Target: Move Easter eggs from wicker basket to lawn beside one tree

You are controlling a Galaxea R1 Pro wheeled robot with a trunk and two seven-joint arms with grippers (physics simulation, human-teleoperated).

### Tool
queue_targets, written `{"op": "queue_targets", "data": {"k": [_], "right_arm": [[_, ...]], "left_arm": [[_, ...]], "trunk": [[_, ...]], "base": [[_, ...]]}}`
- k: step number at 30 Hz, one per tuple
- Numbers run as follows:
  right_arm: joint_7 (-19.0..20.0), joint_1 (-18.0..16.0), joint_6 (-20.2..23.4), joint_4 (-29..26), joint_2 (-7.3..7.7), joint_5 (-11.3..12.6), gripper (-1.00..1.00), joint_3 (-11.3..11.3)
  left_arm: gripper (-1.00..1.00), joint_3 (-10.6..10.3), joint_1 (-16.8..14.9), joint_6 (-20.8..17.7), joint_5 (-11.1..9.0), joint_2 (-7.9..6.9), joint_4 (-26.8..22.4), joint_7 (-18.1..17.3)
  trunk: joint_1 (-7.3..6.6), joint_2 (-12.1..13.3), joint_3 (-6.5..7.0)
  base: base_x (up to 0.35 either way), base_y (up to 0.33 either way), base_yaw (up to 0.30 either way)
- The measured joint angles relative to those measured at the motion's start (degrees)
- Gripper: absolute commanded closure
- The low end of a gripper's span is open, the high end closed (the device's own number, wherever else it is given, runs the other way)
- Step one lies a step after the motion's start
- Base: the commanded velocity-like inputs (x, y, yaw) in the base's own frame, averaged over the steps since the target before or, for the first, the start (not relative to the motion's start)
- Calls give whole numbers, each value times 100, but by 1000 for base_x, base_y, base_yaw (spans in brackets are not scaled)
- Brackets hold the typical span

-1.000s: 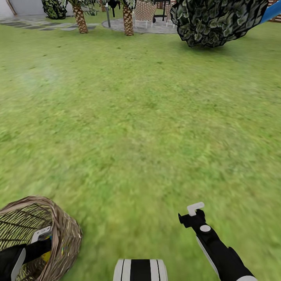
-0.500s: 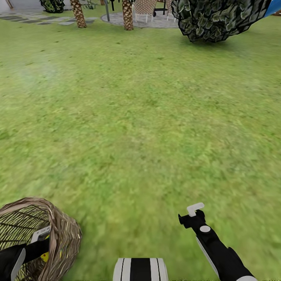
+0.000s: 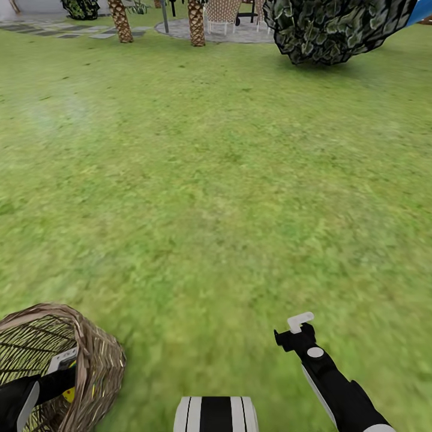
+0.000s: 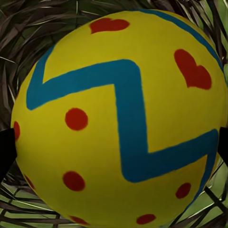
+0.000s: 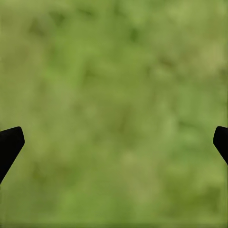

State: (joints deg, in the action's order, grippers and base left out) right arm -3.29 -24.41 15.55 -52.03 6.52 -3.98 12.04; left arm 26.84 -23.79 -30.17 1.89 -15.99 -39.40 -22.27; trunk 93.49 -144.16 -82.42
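The wicker basket (image 3: 99, 360) sits on the lawn (image 3: 216, 180) at the bottom left of the head view. My left arm reaches down into it. A yellow Easter egg (image 4: 118, 118) with a teal zigzag and red dots lies on the woven bottom, very close to the left wrist camera. My left gripper (image 3: 65, 367) is open, with a black fingertip (image 4: 5, 147) on each side of the egg. A sliver of yellow egg (image 3: 70, 394) shows under the arm. My right gripper (image 3: 297, 329) hangs open over bare grass. Two trees are in view.
Far off stand two scaly palm trunks (image 3: 196, 24), a big dark shrub (image 3: 336, 30), white lattice chairs (image 3: 222, 12) on a paved patch and a stone path (image 3: 66, 30). Open grass stretches ahead. My white base (image 3: 216, 414) shows at the bottom edge.
The head camera tipped slightly down between the first two frames, shifting the whole view. Since then nothing has moved; both arms hold still.
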Motion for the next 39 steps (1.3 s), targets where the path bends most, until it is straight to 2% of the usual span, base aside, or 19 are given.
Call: {"op": "queue_targets", "data": {"k": [27,36,39], "right_arm": [[-3,0,-8,9,-8,-23,-100,8],[-2,0,-9,288,-63,-33,-100,40],[7,0,-10,291,-70,-33,-100,43]], "left_arm": [[100,9,-1,-1,7,3,-2,-1],[100,-15,1,-53,36,-3,43,65],[100,-3,1,-70,11,-4,24,438]], "trunk": [[0,0,0],[-23,12,199],[-28,16,265]], "base": [[0,0,0],[-9,0,0],[-272,81,0]]}}
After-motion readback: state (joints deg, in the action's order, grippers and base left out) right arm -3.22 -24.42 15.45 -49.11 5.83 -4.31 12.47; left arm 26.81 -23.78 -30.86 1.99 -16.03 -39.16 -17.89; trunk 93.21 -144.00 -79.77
